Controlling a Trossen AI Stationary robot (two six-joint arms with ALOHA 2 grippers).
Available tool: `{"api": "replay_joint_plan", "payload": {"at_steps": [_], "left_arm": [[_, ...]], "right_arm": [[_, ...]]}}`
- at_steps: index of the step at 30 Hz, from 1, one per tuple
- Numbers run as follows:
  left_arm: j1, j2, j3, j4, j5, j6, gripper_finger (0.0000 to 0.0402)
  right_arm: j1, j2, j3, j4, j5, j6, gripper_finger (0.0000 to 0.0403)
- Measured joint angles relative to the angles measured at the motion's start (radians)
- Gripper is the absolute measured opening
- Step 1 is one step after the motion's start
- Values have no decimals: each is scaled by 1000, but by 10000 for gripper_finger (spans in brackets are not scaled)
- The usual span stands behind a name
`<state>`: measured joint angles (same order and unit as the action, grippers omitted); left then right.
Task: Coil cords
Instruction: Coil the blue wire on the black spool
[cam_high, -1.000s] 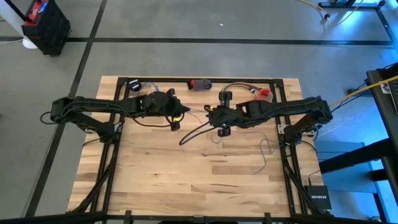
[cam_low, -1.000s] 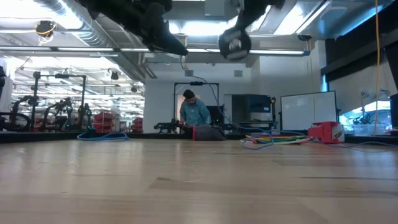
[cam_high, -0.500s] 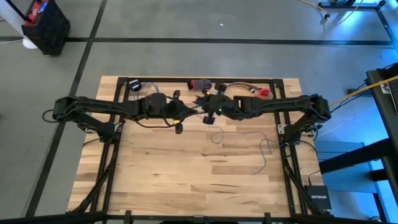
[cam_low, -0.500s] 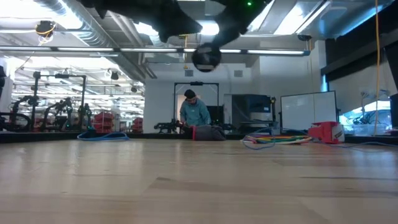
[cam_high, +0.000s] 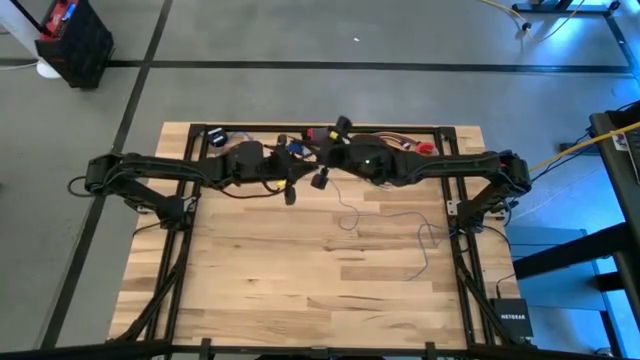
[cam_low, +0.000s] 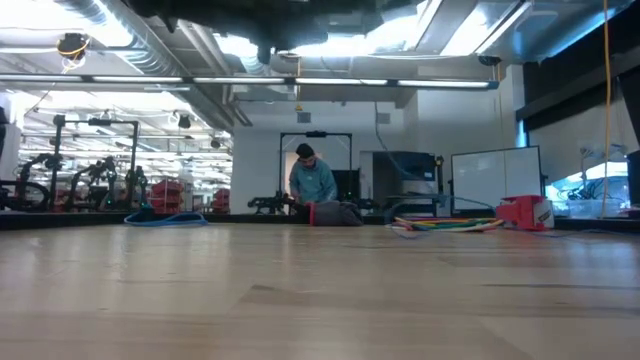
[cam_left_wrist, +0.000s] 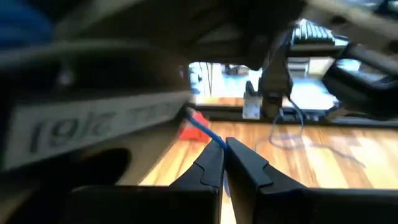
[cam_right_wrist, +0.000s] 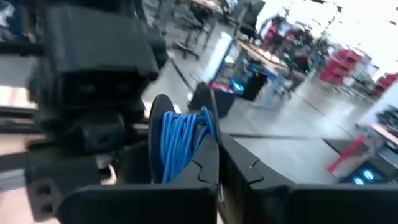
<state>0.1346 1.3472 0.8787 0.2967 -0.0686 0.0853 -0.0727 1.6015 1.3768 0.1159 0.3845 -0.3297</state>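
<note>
Both arms meet above the far middle of the table. My left gripper (cam_high: 292, 168) (cam_left_wrist: 224, 149) is shut, and a blue cord (cam_left_wrist: 199, 127) leaves its tips. My right gripper (cam_high: 318, 160) (cam_right_wrist: 219, 155) is shut too, pointing about level, with a bunch of blue cord loops (cam_right_wrist: 180, 140) at its fingers. The blue shows between the two grippers (cam_high: 297, 150) from above. A thin grey wire (cam_high: 415, 235) lies loose and squiggly on the right half of the table (cam_high: 250, 290), under the right arm. My left gripper pinches one strand of the blue cord (cam_left_wrist: 214, 140) at its fingertips, fingers about level. The strand runs on ahead, clear of the table. My right gripper has several blue loops (cam_right_wrist: 186, 134) against one finger (cam_right_wrist: 202, 165). That finger hides the place of contact. The loops hang clear of the table.
Along the far edge lie a red object (cam_high: 425, 150), a bundle of coloured cables (cam_high: 385, 140), a dark grey and red thing (cam_high: 320, 135) and a small black item (cam_high: 215, 138). A person (cam_low: 313, 182) stands in the room beyond the table.
My right gripper has swung up and toward the table's far edge and left, tipping from pointing down to about level and rolling. It now sits close to my left gripper. My left gripper has tipped up somewhat. Both have risen to the top edge of the low view.
</note>
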Motion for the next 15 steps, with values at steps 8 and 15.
{"api": "replay_joint_plan", "payload": {"at_steps": [8,15], "left_arm": [[-3,-1,2,17,10,18,5],[-4,2,-1,-1,20,26,5]], "right_arm": [[0,-1,113,-30,-56,-11,3],[1,-6,244,-89,-90,-16,3]]}}
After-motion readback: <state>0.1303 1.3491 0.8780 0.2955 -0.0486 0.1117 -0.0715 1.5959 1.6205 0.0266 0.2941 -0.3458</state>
